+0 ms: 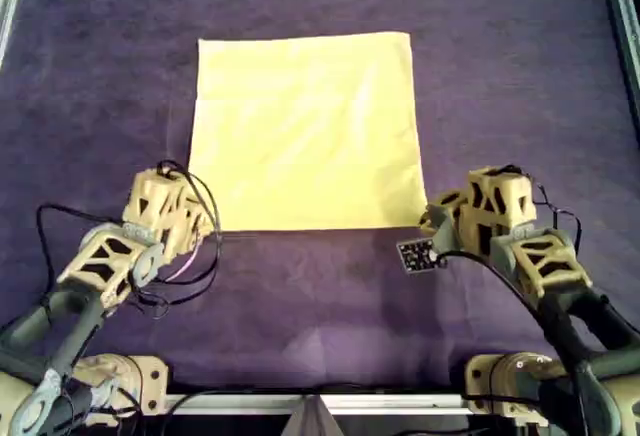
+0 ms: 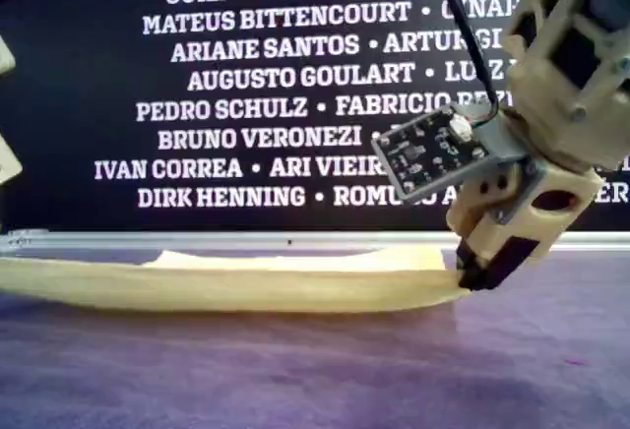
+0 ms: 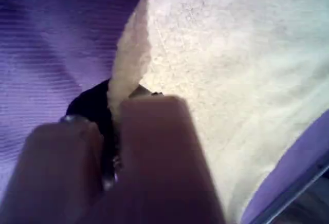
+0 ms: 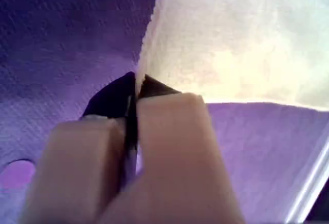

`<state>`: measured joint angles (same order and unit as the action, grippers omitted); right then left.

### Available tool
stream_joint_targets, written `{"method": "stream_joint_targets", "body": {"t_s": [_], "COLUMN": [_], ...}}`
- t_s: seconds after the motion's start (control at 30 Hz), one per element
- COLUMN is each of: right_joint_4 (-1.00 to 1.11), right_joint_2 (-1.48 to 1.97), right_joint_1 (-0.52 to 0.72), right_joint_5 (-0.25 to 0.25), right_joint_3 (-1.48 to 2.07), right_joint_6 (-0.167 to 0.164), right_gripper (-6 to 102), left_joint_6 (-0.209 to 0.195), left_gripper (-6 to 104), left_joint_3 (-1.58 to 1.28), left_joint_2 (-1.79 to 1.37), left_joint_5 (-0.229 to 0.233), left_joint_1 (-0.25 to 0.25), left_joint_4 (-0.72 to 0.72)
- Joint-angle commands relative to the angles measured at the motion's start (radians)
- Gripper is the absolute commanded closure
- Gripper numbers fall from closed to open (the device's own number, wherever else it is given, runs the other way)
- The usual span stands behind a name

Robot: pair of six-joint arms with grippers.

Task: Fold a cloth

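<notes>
My first gripper point(image 3: 119, 131) is clamped on the cloth point(image 1: 308, 131) at an edge, and my second gripper point(image 4: 134, 98) pinches it likewise. In the overhead view, one arm sits at each near corner. Beyond them, the pale yellow sheet lies spread across the purple table point(image 1: 520, 66).

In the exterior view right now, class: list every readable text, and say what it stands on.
All white lettering on the dark banner behind the table; lines cut at the edges or by the gripper:
"FABIANO CARDOSO"
"GUILHERME JURASZEK • JOÃO"
"MATEUS BITTENCOURT"
"ARIANE SANTOS • ARTUR"
"AUGUSTO GOULART"
"PEDRO SCHULZ • FABRICIO"
"BRUNO VERONEZI"
"IVAN CORREA • ARI VIEIR"
"DIRK HENNING • ROMU"
The cloth bears none.
</notes>
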<state>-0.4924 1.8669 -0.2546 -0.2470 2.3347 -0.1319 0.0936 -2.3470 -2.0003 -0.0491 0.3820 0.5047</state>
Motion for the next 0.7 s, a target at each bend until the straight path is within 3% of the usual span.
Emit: {"method": "stream_joint_targets", "body": {"t_s": [0.0,0.23,0.33,0.5,0.67], "right_joint_4": [-0.011,0.035,0.146,0.385,0.571], "right_joint_2": [0.057,0.037,0.032,0.000,-0.166], "right_joint_1": [0.008,0.012,0.020,0.009,0.018], "right_joint_5": [0.003,0.003,0.015,0.006,0.005], "right_joint_3": [-0.009,-0.048,-0.081,-0.120,-0.202], "right_joint_6": [-0.002,0.006,0.000,0.009,0.012], "right_gripper": [96,96,96,96,96], "left_joint_6": [-0.006,0.005,0.005,0.006,0.006], "left_gripper": [98,97,97,98,98], "left_joint_3": [0.018,0.044,0.104,0.201,0.311], "left_joint_2": [-0.044,-0.043,-0.040,0.060,0.275], "left_joint_5": [-0.005,0.002,0.014,0.014,0.014], "left_joint_1": [0.018,0.005,0.002,-0.060,-0.063], "left_joint_4": [-0.015,-0.037,-0.086,-0.227,-0.285]}}
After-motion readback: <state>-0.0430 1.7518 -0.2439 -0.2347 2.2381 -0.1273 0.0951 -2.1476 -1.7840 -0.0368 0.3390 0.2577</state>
